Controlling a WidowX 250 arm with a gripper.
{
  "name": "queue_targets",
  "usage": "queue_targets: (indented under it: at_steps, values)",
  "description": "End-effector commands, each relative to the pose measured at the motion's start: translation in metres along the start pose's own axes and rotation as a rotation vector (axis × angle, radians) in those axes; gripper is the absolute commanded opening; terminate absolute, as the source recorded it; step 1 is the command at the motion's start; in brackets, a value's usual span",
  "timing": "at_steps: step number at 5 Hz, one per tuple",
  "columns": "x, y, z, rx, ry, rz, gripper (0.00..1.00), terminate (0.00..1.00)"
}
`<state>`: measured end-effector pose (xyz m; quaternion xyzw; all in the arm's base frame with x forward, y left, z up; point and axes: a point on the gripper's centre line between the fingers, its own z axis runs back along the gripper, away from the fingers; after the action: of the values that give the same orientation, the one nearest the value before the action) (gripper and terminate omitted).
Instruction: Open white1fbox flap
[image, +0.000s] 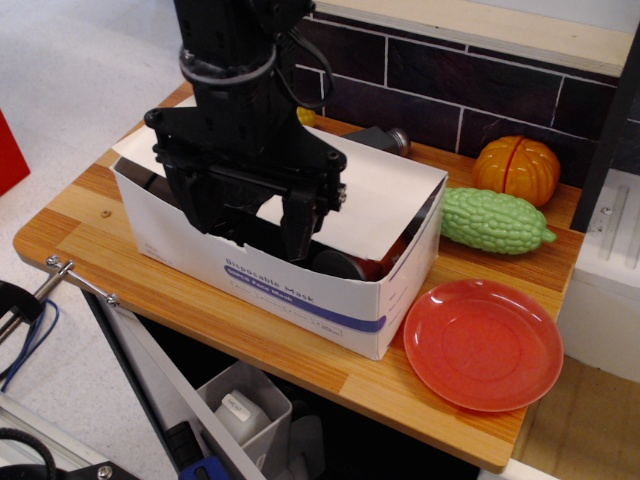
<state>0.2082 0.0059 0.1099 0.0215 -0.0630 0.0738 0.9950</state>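
The white1fbox lies lengthwise on the wooden table, its blue-purple striped "Disposable Face Mask" label facing me. The flap, a long white panel, slopes down over the back part of the box opening, hinged on the far side. My black gripper hangs straight over the left half of the box with its fingers spread wide. The fingertips dip to the level of the front wall's ragged top edge. A strip of the flap shows between the fingers; nothing is clamped. Dark and red items show inside the box.
A red plate sits right of the box. A green bumpy gourd and an orange pumpkin lie behind it. A dark object sits behind the box against the tiled wall. A white unit stands at the right edge.
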Motion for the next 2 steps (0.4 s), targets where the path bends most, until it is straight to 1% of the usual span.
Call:
queue_targets:
  at_steps: [1,2]
  values:
    - [0.0,0.0,0.0,0.0,0.0,0.0,1.0,0.0]
    - [-0.0018,0.0029,-0.0037,0.001,-0.008,-0.039,1.0,0.0]
